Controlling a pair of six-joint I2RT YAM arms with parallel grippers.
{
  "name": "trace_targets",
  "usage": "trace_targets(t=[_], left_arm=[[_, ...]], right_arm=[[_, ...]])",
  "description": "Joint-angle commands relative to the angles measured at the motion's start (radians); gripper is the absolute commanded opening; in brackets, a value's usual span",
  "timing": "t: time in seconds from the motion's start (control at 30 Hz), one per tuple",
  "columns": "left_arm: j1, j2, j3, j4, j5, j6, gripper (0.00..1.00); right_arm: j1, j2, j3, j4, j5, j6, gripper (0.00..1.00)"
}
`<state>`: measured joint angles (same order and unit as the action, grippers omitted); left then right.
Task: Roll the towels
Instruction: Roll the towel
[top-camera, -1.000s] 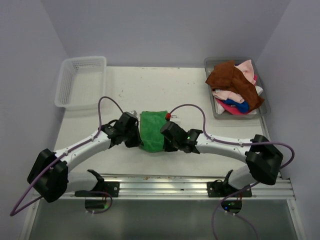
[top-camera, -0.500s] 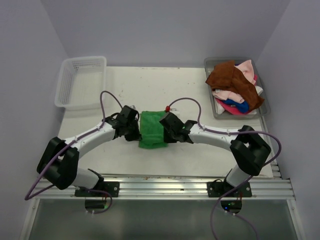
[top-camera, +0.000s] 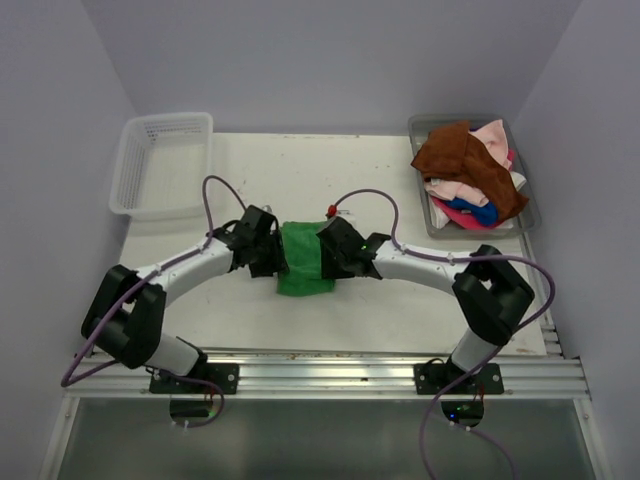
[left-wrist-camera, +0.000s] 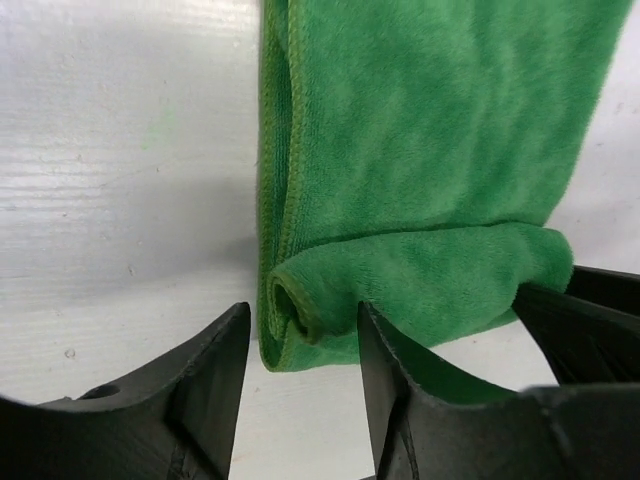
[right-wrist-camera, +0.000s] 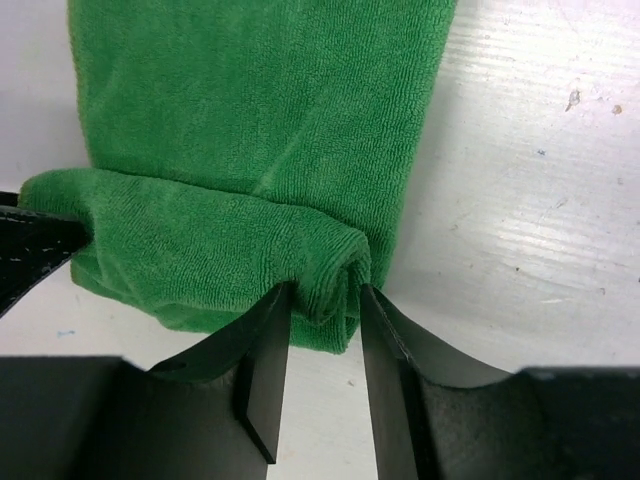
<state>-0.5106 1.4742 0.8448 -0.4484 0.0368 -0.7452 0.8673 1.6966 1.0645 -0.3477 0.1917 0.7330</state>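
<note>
Left gripper (left-wrist-camera: 302, 320) lets go of the left end of the rolled edge; right gripper (right-wrist-camera: 325, 300) lets go of the right end. Gripping both ends likely kept the roll even and tight as it turned. The green towel (top-camera: 305, 262) lies mid-counter (top-camera: 400, 180), near edge rolled, far part flat. Other towels (top-camera: 465, 165) are piled in the tray (top-camera: 440, 232) at the far right corner; the basket (top-camera: 165, 160) sits at the far left corner.

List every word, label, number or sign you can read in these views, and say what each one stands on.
None: no readable text shows on the green towel, the piled towels, the white basket, the grey tray, the left arm, the right arm or the table.
</note>
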Motion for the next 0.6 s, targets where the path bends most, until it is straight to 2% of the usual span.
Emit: trace_targets(t=[0.0, 0.1, 0.13, 0.17, 0.3, 0.37, 0.57], left_arm=[[0.006, -0.112, 0.019, 0.020, -0.058, 0.004, 0.51], [-0.003, -0.204, -0.027, 0.028, -0.063, -0.026, 0.46], [-0.011, -0.239, -0.039, 0.031, -0.061, -0.032, 0.43], [-0.022, -0.255, -0.067, 0.033, -0.054, -0.043, 0.32], [-0.034, -0.287, -0.131, 0.077, 0.020, -0.048, 0.09], [-0.036, -0.279, -0.156, 0.118, 0.054, -0.046, 0.01], [-0.037, -0.177, -0.151, 0.198, 0.060, -0.031, 0.00]], right_arm=[[0.001, -0.118, -0.004, 0.006, 0.023, -0.015, 0.40], [0.021, -0.155, -0.018, -0.014, 0.040, -0.020, 0.40], [0.024, -0.160, -0.020, -0.017, 0.040, -0.017, 0.38], [0.030, -0.163, -0.023, -0.020, 0.043, -0.017, 0.35], [0.048, -0.173, -0.038, -0.019, 0.046, -0.004, 0.26], [0.068, -0.176, -0.038, -0.023, 0.049, -0.001, 0.24], [0.093, -0.134, -0.023, -0.019, 0.043, -0.007, 0.19]])
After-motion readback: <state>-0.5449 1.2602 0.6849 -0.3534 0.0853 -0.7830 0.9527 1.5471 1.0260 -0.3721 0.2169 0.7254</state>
